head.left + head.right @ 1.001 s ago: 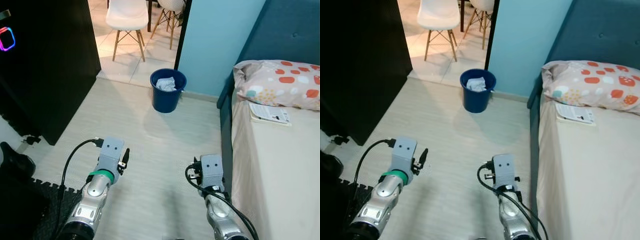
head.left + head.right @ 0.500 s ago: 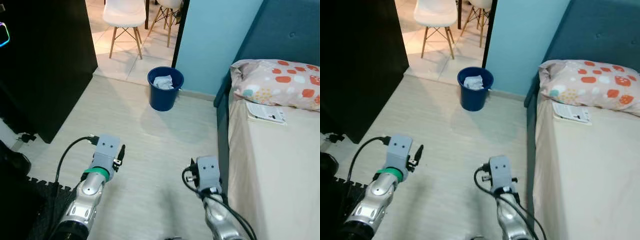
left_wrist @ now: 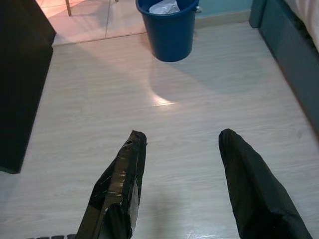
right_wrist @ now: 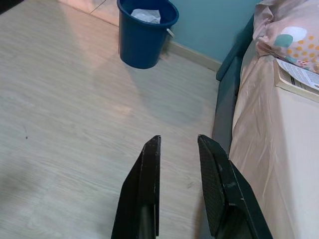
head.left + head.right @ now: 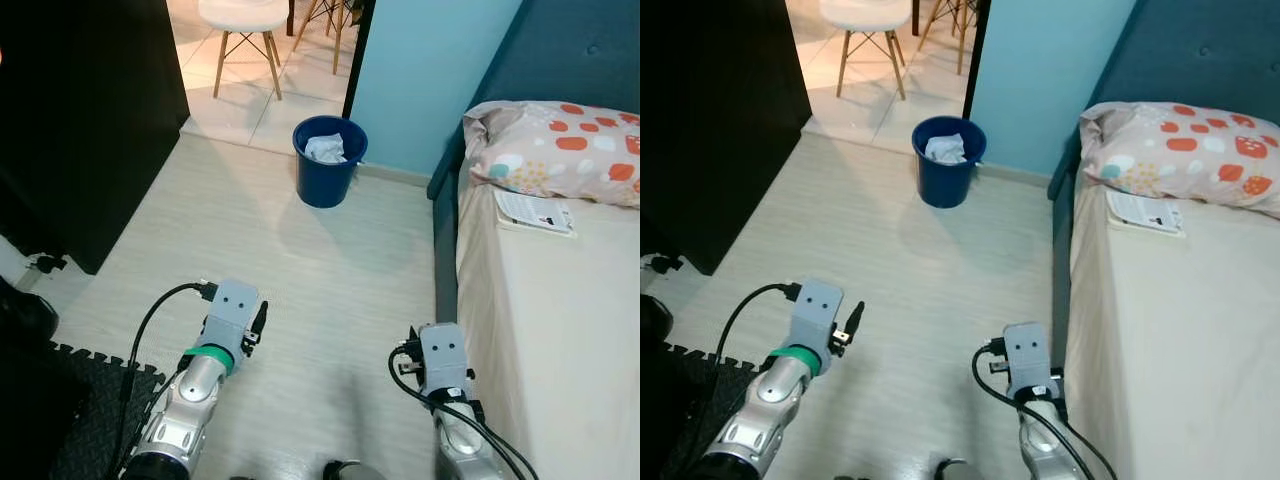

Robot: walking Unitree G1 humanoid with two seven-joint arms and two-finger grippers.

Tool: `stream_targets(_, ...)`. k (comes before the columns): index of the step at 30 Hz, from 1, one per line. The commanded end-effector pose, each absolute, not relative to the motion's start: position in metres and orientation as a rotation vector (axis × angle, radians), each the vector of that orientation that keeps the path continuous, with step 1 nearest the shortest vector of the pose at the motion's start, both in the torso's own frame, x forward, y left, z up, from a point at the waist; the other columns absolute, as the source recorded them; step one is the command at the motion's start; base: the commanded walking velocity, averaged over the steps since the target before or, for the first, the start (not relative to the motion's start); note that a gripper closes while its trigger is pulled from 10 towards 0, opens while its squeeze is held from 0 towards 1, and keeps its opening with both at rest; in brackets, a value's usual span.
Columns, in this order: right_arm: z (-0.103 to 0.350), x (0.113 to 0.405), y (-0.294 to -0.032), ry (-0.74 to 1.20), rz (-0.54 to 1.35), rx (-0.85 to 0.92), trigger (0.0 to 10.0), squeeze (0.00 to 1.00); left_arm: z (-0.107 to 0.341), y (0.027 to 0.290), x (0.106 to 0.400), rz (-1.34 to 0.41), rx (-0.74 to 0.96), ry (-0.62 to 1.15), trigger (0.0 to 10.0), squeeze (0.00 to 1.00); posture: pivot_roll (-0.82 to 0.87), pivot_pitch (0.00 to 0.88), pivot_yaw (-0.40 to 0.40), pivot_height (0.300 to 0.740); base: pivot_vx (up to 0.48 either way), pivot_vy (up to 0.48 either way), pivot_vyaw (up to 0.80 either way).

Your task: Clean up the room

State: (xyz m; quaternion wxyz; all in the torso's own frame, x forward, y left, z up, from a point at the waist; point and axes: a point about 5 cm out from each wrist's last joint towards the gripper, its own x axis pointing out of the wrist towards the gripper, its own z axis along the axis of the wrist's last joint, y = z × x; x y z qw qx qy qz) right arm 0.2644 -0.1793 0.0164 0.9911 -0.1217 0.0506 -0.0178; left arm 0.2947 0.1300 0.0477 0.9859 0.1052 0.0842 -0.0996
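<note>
Now both hands are empty: left gripper (image 3: pixel 179 186) gapes wide, right gripper (image 4: pixel 179 186) narrow; far-right booklet (image 5: pixel 535 211) looks light, floppy—pinch its edge.

Bare floor (image 5: pixel 250 240) lies open ahead up to blue bin (image 5: pixel 329 161). Bed (image 5: pixel 540 330) bounds right side; black cabinet (image 5: pixel 80 120) bounds left.
</note>
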Motion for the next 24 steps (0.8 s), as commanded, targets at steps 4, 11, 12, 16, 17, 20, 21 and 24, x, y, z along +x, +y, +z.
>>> stream_targets(4,0.014,0.264,-0.180,0.122,-0.042,-0.241,10.0,0.00,0.044,0.127,0.295,-0.204,0.202,0.189,10.0,0.00,-0.13,0.123,-0.001,0.740,0.000,0.000,0.00)
stream_targets(11,0.017,0.264,-0.185,0.116,-0.036,-0.255,10.0,0.00,0.044,0.115,0.294,-0.231,0.191,0.191,10.0,0.00,-0.15,0.123,0.009,0.740,0.000,0.000,0.00)
stream_targets(12,0.017,0.263,-0.185,0.117,-0.038,-0.256,10.0,0.00,0.043,0.114,0.294,-0.237,0.192,0.191,10.0,0.00,-0.15,0.122,0.010,0.740,0.000,0.000,0.00)
stream_targets(16,0.013,0.258,-0.184,0.125,-0.046,-0.251,10.0,0.00,0.044,0.114,0.295,-0.248,0.196,0.192,10.0,0.00,-0.15,0.121,0.024,0.740,0.000,0.000,0.00)
stream_targets(17,0.012,0.257,-0.182,0.127,-0.046,-0.249,10.0,0.00,0.044,0.114,0.296,-0.251,0.200,0.192,10.0,0.00,-0.15,0.121,0.032,0.740,0.000,0.000,0.00)
stream_targets(20,0.011,0.256,-0.180,0.126,-0.049,-0.244,10.0,0.00,0.045,0.116,0.298,-0.254,0.206,0.193,10.0,0.00,-0.16,0.122,0.043,0.740,0.000,0.000,0.00)
stream_targets(21,0.012,0.257,-0.180,0.125,-0.055,-0.240,10.0,0.00,0.046,0.116,0.299,-0.258,0.210,0.194,10.0,0.00,-0.16,0.120,0.054,0.740,0.000,0.000,0.00)
stream_targets(24,0.012,0.257,-0.180,0.124,-0.064,-0.238,10.0,0.00,0.047,0.116,0.301,-0.265,0.215,0.194,10.0,0.00,-0.16,0.117,0.066,0.740,0.000,0.000,0.00)
